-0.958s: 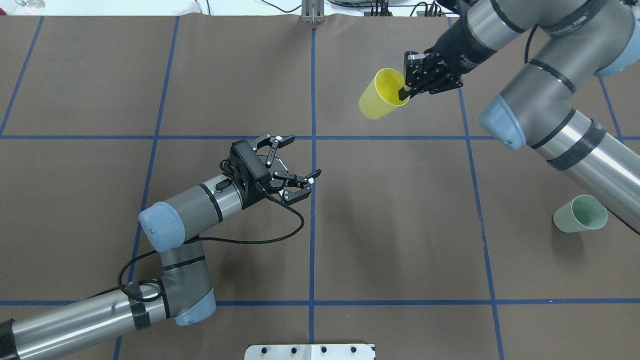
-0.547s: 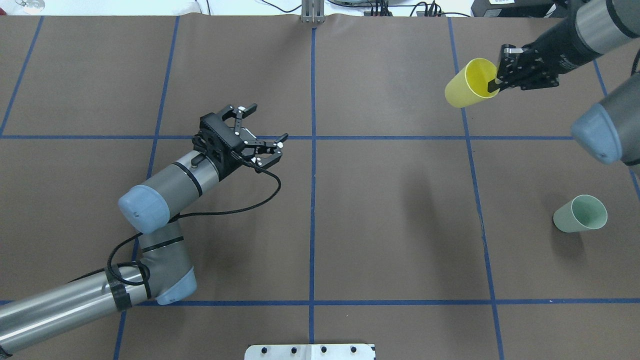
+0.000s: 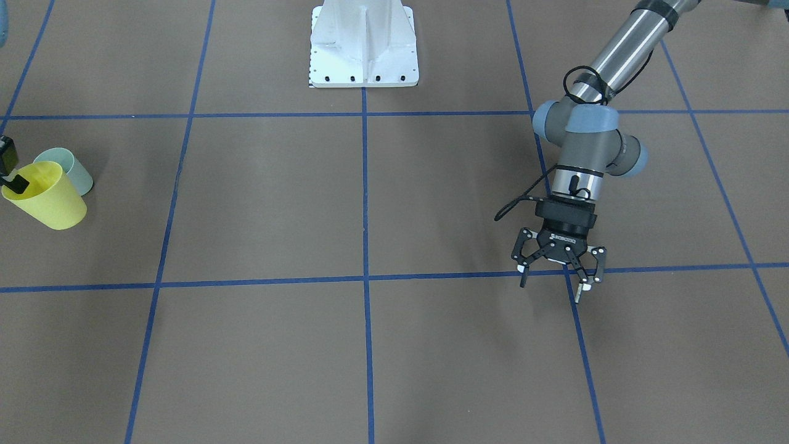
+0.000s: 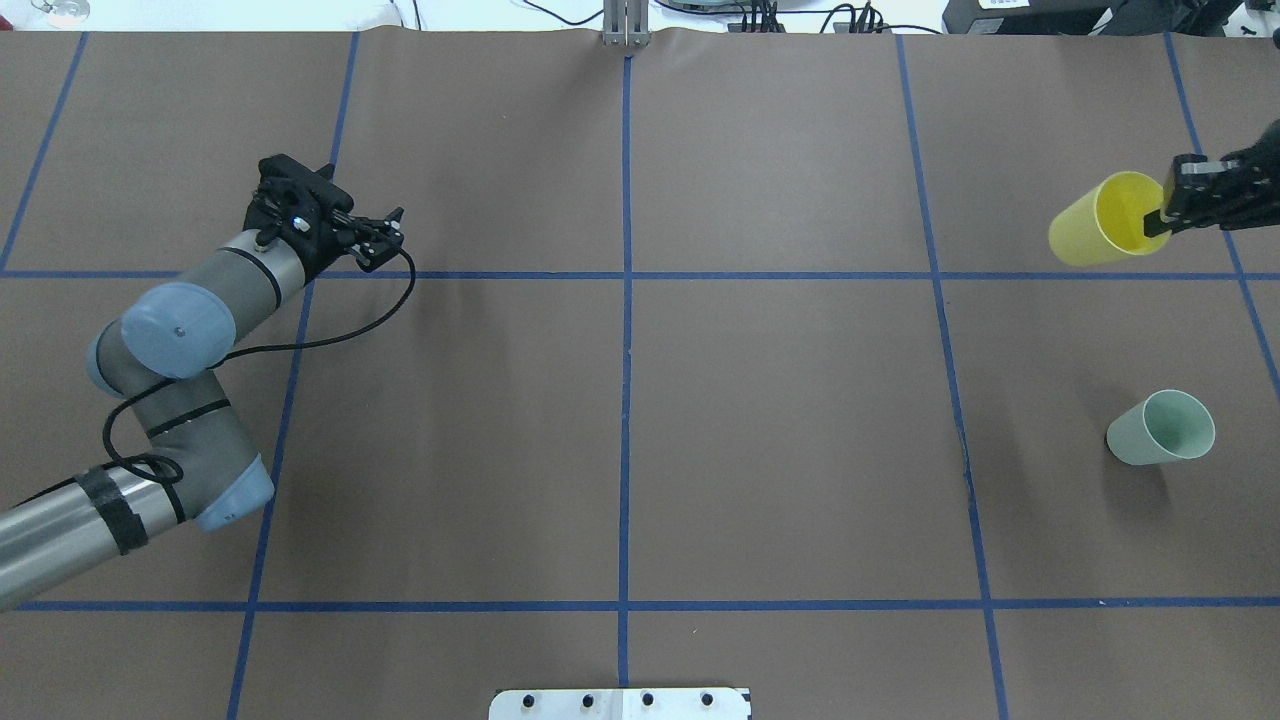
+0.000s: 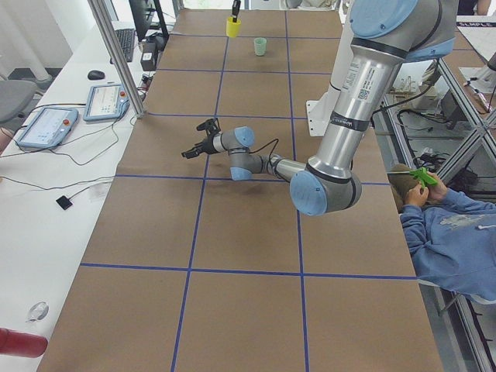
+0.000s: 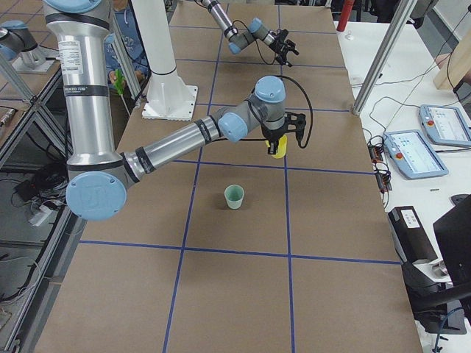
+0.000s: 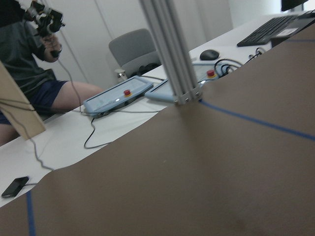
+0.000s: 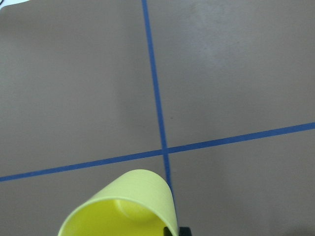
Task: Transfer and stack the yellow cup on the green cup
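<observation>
Brown paper (image 4: pixel 780 420) lies flat and matte from edge to edge, ruled into big squares by blue tape lines (image 4: pixel 626 400), with wide bare room through the middle. My right claw (image 4: pixel 1163 214) pinches the rim of the yellow cup (image 4: pixel 1095 235), one finger inside its smooth tapered wall, the cup tilted near the far right edge. Nearer me the green cup (image 4: pixel 1160 428) stands upright, mouth open, well apart from the yellow one. My left claw (image 3: pixel 551 288) hangs spread wide and holds nothing, over the far left.
</observation>
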